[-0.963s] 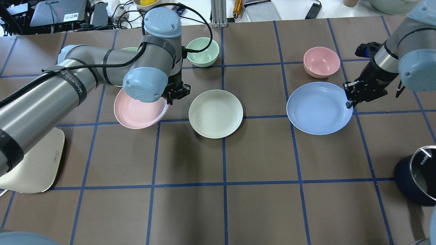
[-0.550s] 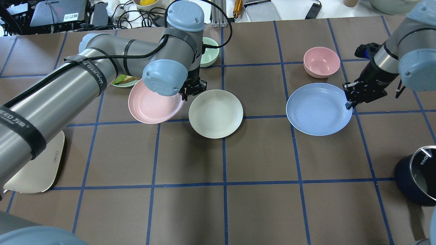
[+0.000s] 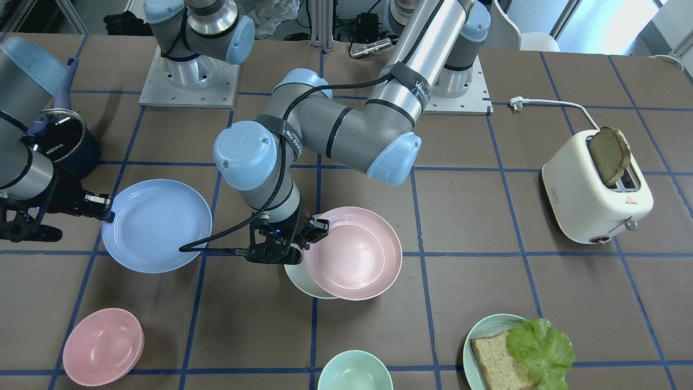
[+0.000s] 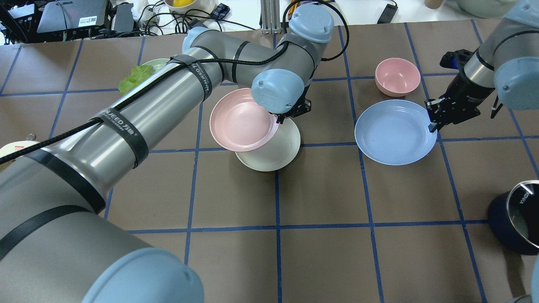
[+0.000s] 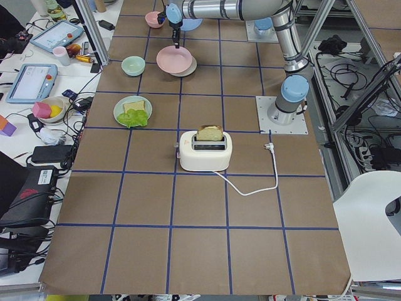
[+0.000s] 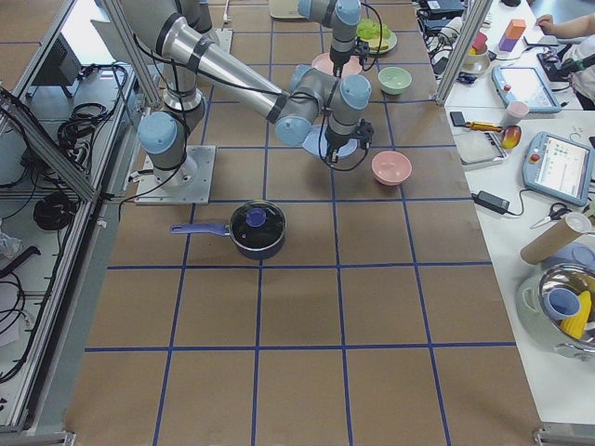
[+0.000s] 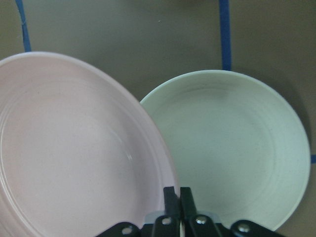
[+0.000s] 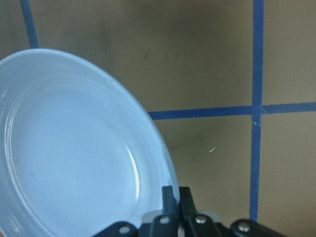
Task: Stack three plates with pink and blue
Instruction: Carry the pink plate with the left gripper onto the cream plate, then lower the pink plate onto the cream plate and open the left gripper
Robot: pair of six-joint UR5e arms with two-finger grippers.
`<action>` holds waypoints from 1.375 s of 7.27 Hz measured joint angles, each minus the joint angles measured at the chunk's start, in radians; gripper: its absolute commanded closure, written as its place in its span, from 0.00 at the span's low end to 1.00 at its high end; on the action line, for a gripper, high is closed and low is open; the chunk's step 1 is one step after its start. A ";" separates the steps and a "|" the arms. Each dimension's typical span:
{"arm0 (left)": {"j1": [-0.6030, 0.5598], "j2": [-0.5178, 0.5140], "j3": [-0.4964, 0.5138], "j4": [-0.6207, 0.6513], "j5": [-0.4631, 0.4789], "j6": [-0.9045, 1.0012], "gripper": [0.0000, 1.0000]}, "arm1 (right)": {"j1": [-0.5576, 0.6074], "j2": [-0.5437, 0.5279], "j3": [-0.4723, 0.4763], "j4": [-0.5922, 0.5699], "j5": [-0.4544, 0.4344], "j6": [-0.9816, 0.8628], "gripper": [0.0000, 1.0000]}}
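At the far left of the overhead view, a pale teal plate (image 4: 154, 63) carrying green lettuce (image 4: 133, 77) sat near the far side of the brown paper-covered desk (image 4: 320, 189), partly behind the left arm. Toward the middle, the left hand (image 7: 177, 193) was pinched narrow on the rim of the pale pink round matte plate (image 4: 241, 120), its two fingers almost together with the rim between them. That pink plate hung over the far left part of the cream-white round matte plate (image 4: 273, 153), which lay flat on the desk over a crossing of blue tape lines. Whether the two plates touched could not be told.

Further right and well apart from that pair, a small deep pink bowl (image 4: 398, 75) stood just beyond the light blue round matte plate (image 4: 393, 132), close to it but not touching. The right hand (image 8: 177, 193) was closed narrow on the right rim of the blue plate. The blue plate was held up off the desk. At the right edge, a dark blue pot with a glass lid (image 4: 516, 219) stood well apart from the plates.
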 measured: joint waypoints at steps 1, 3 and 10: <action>-0.018 -0.018 0.024 -0.012 -0.002 -0.020 1.00 | 0.000 0.000 -0.001 0.001 0.000 0.000 1.00; -0.044 -0.050 0.046 -0.041 -0.003 -0.051 1.00 | 0.000 0.000 -0.001 0.001 -0.001 0.000 1.00; -0.056 -0.101 0.055 -0.066 -0.042 -0.097 1.00 | 0.000 -0.001 -0.002 0.000 0.004 0.000 1.00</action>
